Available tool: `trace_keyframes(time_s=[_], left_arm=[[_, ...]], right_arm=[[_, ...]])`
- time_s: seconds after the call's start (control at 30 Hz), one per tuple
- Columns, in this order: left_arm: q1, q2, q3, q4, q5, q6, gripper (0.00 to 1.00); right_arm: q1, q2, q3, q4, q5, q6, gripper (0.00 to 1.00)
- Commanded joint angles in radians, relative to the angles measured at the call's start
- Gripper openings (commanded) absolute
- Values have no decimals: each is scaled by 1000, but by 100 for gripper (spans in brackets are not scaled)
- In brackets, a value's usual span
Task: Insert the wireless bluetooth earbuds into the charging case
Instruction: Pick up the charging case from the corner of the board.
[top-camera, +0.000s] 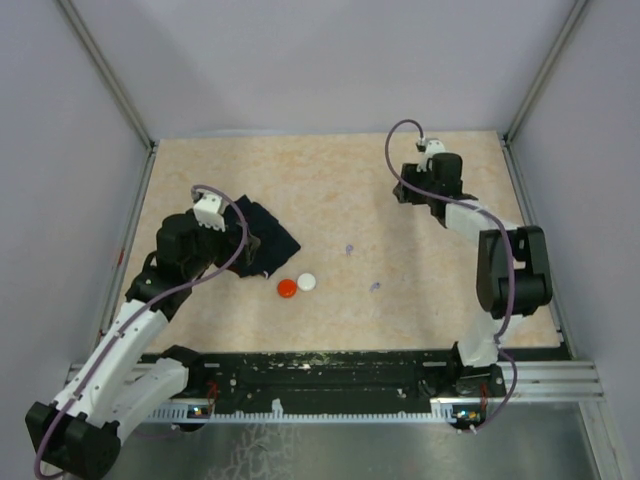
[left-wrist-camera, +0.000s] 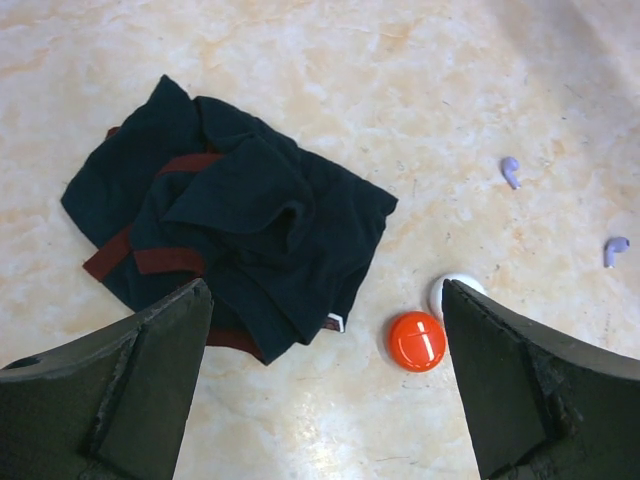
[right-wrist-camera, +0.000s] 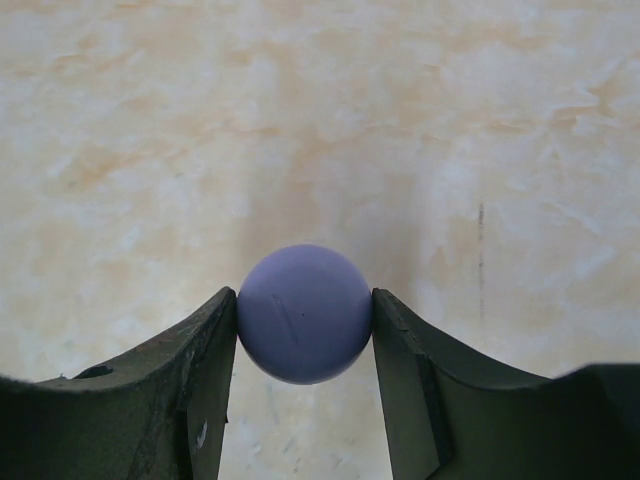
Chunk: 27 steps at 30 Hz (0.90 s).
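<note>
Lavender earbuds (left-wrist-camera: 511, 171), two, lie apart on the table (left-wrist-camera: 300, 60), right of the red disc (left-wrist-camera: 417, 341) and white disc (left-wrist-camera: 455, 288). The right gripper (right-wrist-camera: 304, 300) clamps a round lavender case (right-wrist-camera: 304, 315). The left gripper (left-wrist-camera: 325, 290) is spread wide over a dark cloth (left-wrist-camera: 230, 220).

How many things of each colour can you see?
Lavender: 3, two earbuds and the round case held by the right gripper
Red: 1, the red disc
White: 1, the white disc
Dark: 1, the dark cloth
Total: 6
</note>
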Motion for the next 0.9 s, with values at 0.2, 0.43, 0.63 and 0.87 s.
trace_keyframes(time_s=[0.2, 0.43, 0.63, 0.87], left_arm=[[10, 21, 32, 37, 200, -99, 98], [10, 53, 39, 68, 346, -190, 94], [10, 90, 51, 118, 445, -252, 92], [9, 136, 19, 237, 611, -374, 88]], right_arm=[[116, -376, -169, -8, -248, -133, 44], [279, -514, -235, -25, -330, -292, 43], [380, -586, -297, 13, -444, -432, 42], [477, -609, -281, -30, -478, -542, 41]])
